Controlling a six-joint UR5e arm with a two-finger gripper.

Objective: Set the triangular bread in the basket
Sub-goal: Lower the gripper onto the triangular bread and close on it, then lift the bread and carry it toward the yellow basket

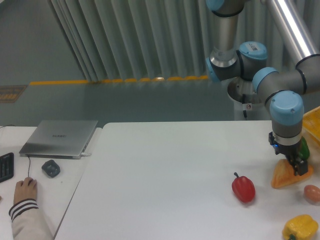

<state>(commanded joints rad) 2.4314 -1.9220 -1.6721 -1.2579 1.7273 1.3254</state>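
gripper [296, 164] is raised over the triangular bread [286, 176] near the table's [165, 175] right edge; jaw state i cannot tell; a shallow grip risks dropping it short of the basket [313, 122], onto the egg [312, 193].

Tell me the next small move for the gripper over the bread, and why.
Probably lower the gripper to the triangular bread and close it. The fingers are still above the wedge, which lies on the table, while the basket shows only at the right edge, so a grip must come first.
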